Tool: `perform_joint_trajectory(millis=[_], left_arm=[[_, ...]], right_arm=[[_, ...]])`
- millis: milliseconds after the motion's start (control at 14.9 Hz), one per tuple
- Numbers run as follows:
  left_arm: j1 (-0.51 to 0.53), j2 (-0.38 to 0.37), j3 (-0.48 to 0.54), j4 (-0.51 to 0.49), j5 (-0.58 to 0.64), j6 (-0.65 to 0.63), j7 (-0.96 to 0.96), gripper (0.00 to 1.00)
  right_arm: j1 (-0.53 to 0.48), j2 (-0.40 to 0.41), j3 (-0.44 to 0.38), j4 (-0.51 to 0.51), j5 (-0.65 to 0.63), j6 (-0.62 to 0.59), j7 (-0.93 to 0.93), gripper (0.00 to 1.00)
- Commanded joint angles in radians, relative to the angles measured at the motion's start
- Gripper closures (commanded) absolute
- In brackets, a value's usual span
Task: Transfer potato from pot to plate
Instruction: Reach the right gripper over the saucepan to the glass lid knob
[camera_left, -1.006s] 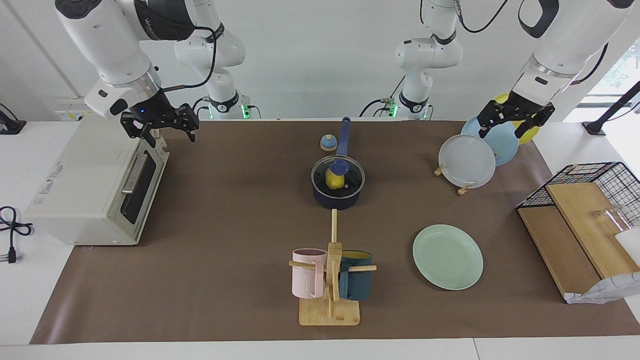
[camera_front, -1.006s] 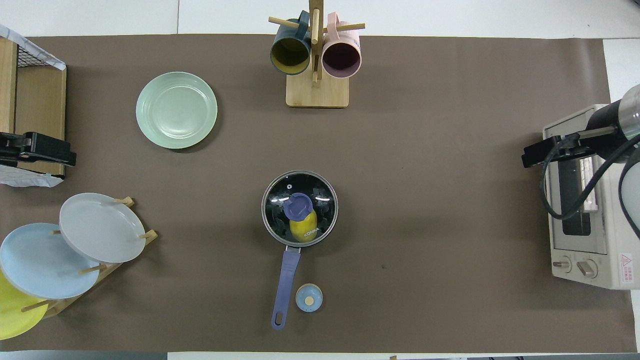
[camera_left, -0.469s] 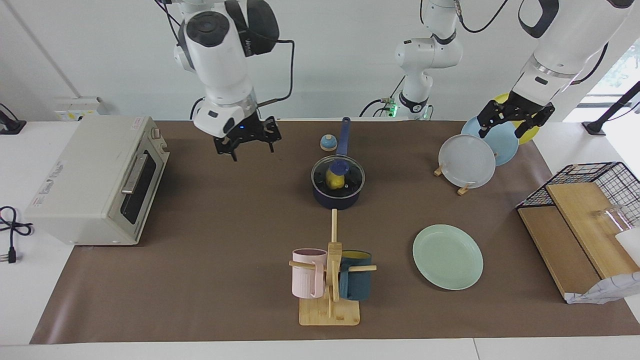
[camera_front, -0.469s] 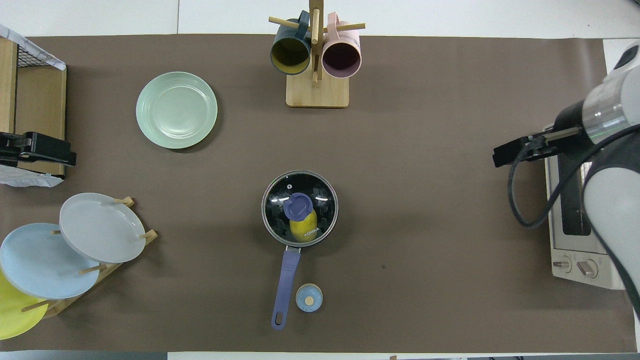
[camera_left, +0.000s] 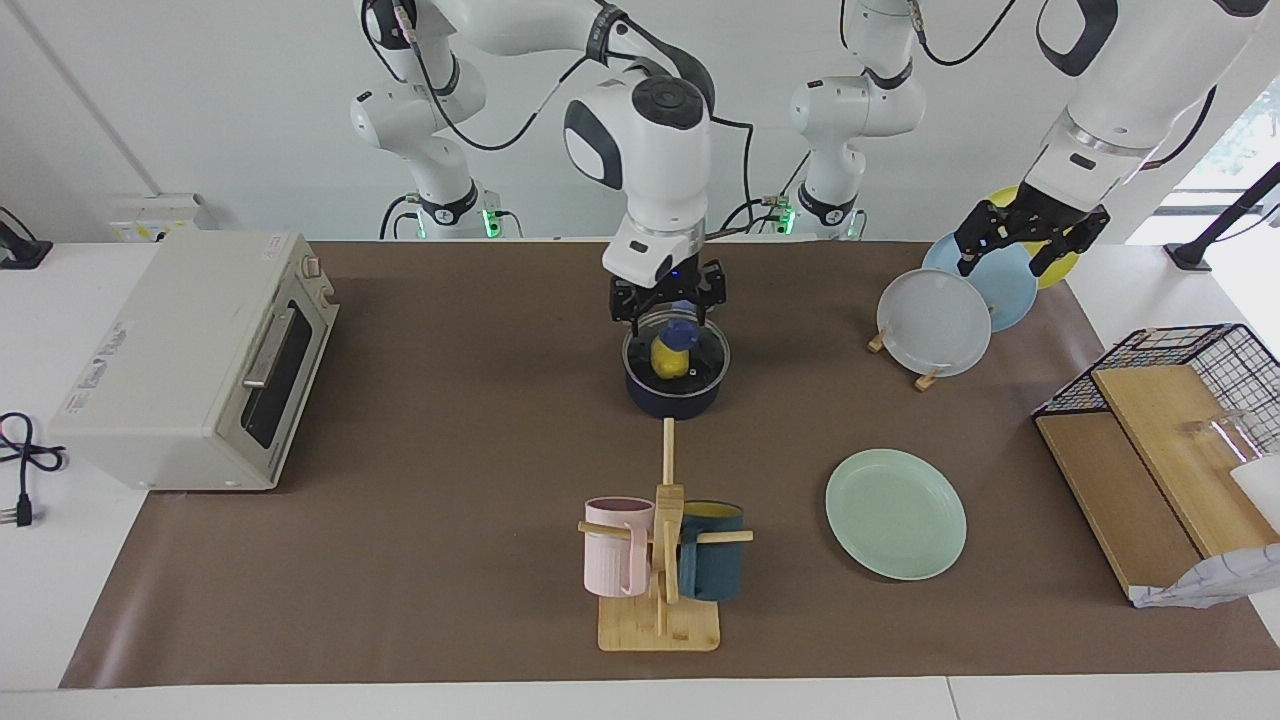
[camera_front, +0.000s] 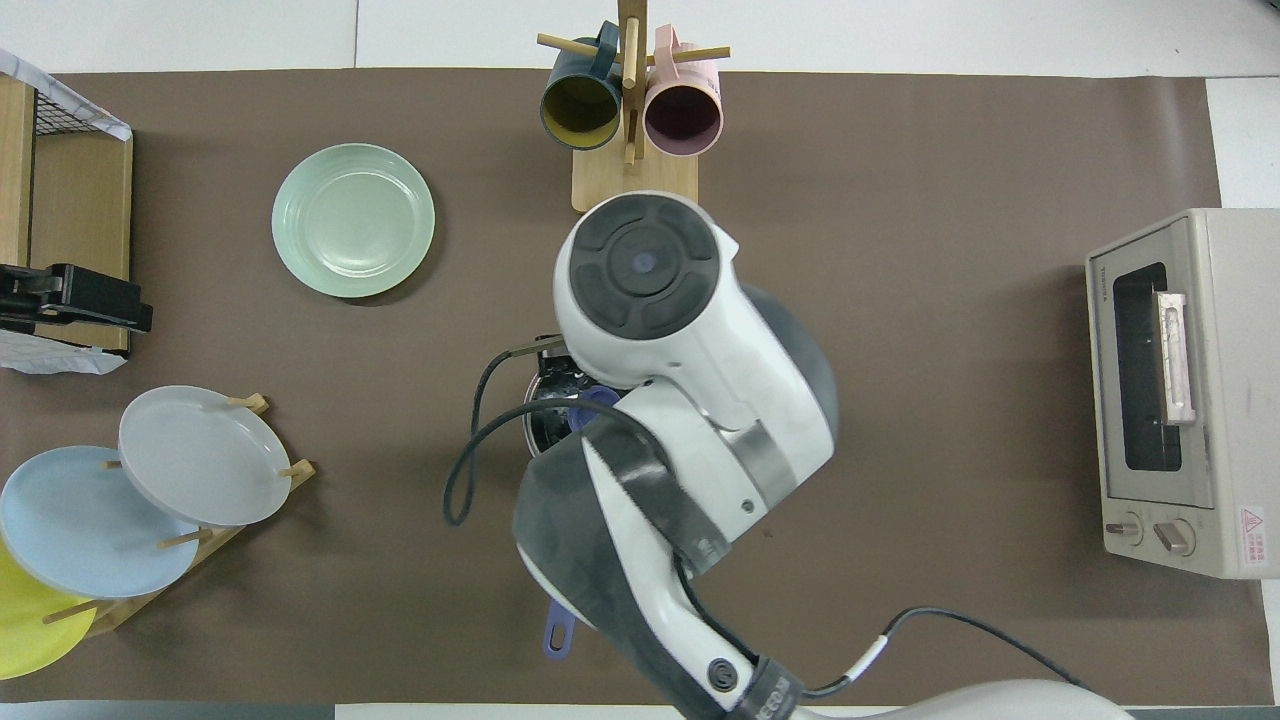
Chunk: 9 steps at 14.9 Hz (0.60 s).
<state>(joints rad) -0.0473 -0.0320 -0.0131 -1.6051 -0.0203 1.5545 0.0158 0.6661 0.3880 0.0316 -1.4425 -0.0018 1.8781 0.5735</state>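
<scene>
The right hand (camera_left: 668, 312) hangs with fingers spread wide just above the glass lid (camera_left: 703, 362) of the pot (camera_left: 672, 400) at mid-bench, gripping nothing. Under the lid, the potato (camera_left: 666, 362) sits inside the pot. The left hand (camera_left: 1030, 240) waits, fingers wide and empty, over the rack of plates (camera_left: 935, 322) at its own end. Farther from the robots, the green plate (camera_left: 895, 513) lies bare beside the mug stand (camera_left: 659, 620).
</scene>
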Motion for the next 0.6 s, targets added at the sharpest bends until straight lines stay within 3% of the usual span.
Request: perform_joint_trajectory(millis=[0,536], left_arm=[[-0.006,-0.026,0.004,-0.024,0.017,-0.005,-0.011,0.00],[-0.005,-0.026,0.004,-0.024,0.017,-0.005,-0.011,0.00]], right_arm=[[0.018,0.032,-0.004,-0.042,-0.018,0.070,0.034,0.00],[0.058,-0.021,-0.004,-0.203,-0.029,0.151,0.040,0.00]])
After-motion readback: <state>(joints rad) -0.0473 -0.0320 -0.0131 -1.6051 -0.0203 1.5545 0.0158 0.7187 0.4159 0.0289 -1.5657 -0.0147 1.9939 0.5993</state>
